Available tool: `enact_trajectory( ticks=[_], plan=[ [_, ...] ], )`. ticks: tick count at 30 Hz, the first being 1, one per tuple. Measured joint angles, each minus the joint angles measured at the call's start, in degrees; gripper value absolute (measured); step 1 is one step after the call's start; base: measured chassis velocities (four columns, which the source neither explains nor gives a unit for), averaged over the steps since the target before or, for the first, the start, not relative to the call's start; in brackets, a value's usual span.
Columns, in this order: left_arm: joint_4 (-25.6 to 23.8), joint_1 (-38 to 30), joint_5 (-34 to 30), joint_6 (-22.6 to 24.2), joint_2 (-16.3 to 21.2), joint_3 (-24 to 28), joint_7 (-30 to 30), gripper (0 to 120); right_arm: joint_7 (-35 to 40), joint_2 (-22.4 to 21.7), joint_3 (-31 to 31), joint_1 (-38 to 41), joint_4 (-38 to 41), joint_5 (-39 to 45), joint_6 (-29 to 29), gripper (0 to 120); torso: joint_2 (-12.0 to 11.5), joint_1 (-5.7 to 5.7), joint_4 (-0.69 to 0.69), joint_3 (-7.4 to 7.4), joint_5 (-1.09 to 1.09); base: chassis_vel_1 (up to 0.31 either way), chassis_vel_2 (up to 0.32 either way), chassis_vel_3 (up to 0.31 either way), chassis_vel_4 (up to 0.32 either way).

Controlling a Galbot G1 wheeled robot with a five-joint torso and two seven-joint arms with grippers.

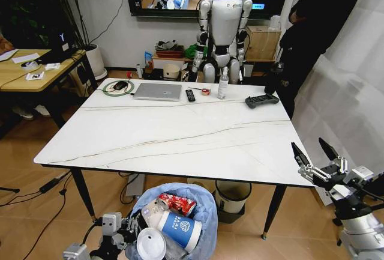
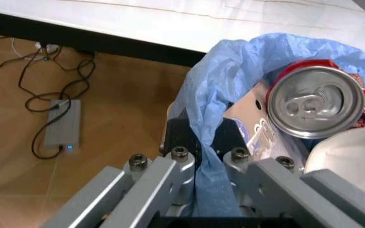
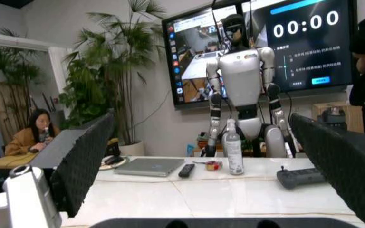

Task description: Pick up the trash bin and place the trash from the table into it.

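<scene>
Crinkled blue plastic hides the trash bin's (image 1: pixel 180 221) own wall; its lower part is cut off below the tabletop's (image 1: pixel 180 134) near edge. Pinching that liner at the rim's left side, the left gripper (image 2: pixel 198 156) is clamped shut. Inside lie a paper cup (image 1: pixel 179 229), white lid (image 1: pixel 150 244) and red can (image 2: pixel 314 100). Beside the tabletop's near right corner, the right gripper (image 1: pixel 315 151) hangs with jaws spread.

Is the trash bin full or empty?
Full. The trash bin holds a paper cup, a white lid, a red wrapper and a can, piled to the bag's rim.
</scene>
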Motion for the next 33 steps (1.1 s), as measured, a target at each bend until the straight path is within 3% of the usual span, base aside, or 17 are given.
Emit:
enact_trajectory(
  ticks=[15, 25, 31, 33],
  plan=[
    [0.8, 0.8, 2.1, -3.5, -0.5, -0.9, 0.2, 0, 0.1, 0.0, 0.0, 0.0, 0.0, 0.0, -0.1, 100, 0.0, 0.0, 0.0, 0.0, 0.01, 0.0, 0.0, 0.0, 0.0],
    [-0.3, 0.9, 2.3, -3.0, -1.3, -0.7, -0.5, 0, 0.1, 0.0, 0.0, 0.0, 0.0, 0.0, -0.1, 100, 0.0, 0.0, 0.0, 0.0, 0.01, 0.0, 0.0, 0.0, 0.0],
    [-0.3, 0.7, 2.3, -2.9, -1.4, -0.9, -0.5, 0, 0.5, 0.9, -0.2, 0.2, -0.3, -0.9, 0.0, 100, 0.0, 0.0, 0.0, 0.0, -0.02, 0.0, 0.0, 0.0, 0.0],
    [-0.3, 0.6, 2.2, -2.8, -1.5, -0.8, -0.5, 0, 2.1, 3.8, -1.0, 0.7, -1.8, -4.2, 0.5, 100, 0.0, 0.0, 0.01, 0.0, -0.04, 0.0, 0.0, 0.0, 0.0]
  ],
)
